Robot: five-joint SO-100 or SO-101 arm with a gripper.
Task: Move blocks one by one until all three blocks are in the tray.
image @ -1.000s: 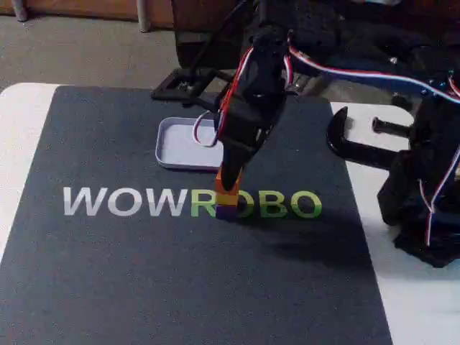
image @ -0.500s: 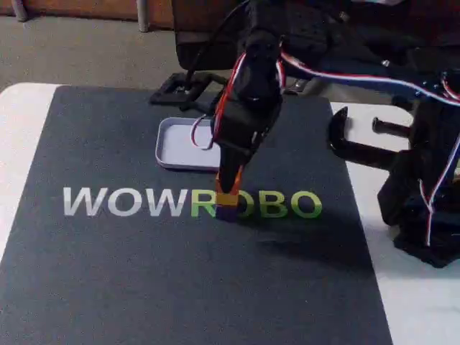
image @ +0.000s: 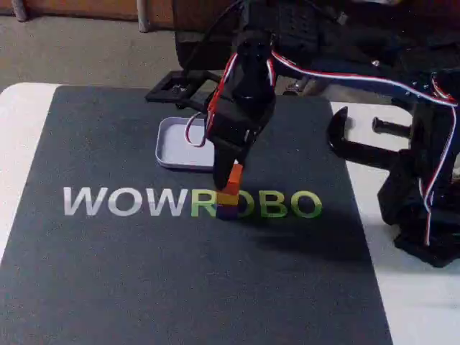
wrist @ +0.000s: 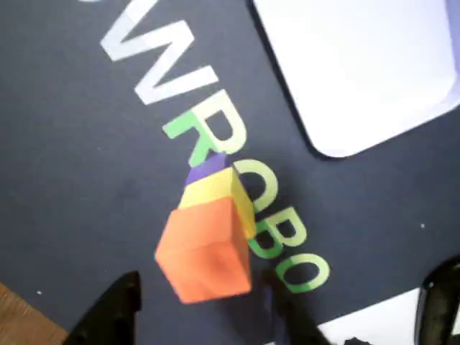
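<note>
Gripper part open around orange block (image: pixel 233 176), hand (image: pixel 227 171) above yellow block (image: pixel 228 196), tray (image: pixel 170 144) behind

Orange block (image: pixel 233 177) atop yellow (image: pixel 228 195), purple (image: pixel 228 210) stack; lavender-white tray (image: pixel 176 146) nearby, no blocks inside.

You see a white table (image: pixel 21 115) under a dark grey WOWROBO mat (image: pixel 144 273); on the mat rest a pale lavender-white tray (image: pixel 176 147) and a purple cube (image: pixel 227 211).

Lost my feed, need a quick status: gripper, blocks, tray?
Gripper part open around orange block, still on stack. Yellow block sits on purple block, on mat. Tray empty, path clear.
</note>
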